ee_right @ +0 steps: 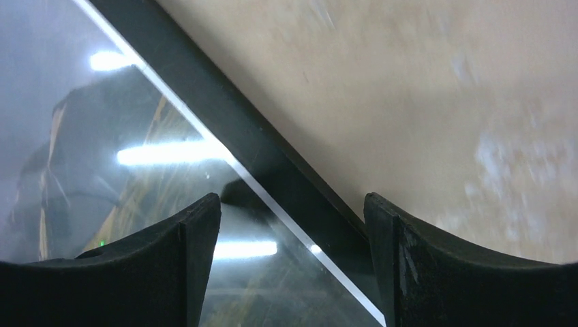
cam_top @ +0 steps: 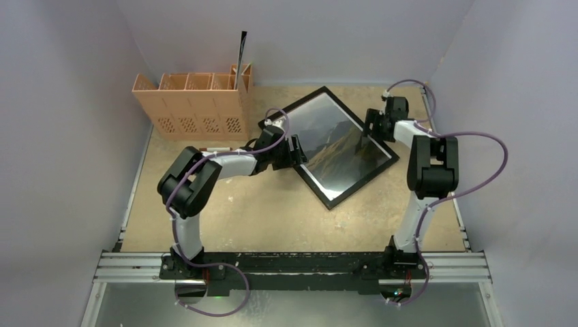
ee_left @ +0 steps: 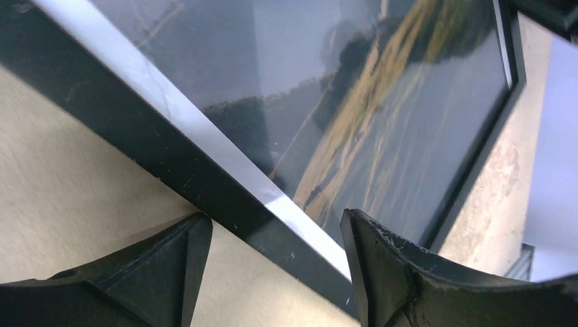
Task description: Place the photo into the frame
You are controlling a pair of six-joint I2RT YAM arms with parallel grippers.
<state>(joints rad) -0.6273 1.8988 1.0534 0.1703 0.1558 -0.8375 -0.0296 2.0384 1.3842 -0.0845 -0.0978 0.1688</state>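
Note:
The black frame lies flat on the table, turned like a diamond. The photo, dark peaks and brownish hills with a thin white border, shows inside it under the glass. My left gripper is open at the frame's left edge. In the left wrist view it straddles the black rail, one finger over the table and one over the photo. My right gripper is open at the upper right edge. There it straddles the rail beside the reflecting photo.
A tan lattice crate with several compartments stands at the back left, and a thin dark strip sticks up out of it. Grey walls close in the table on three sides. A metal rail runs along the near edge.

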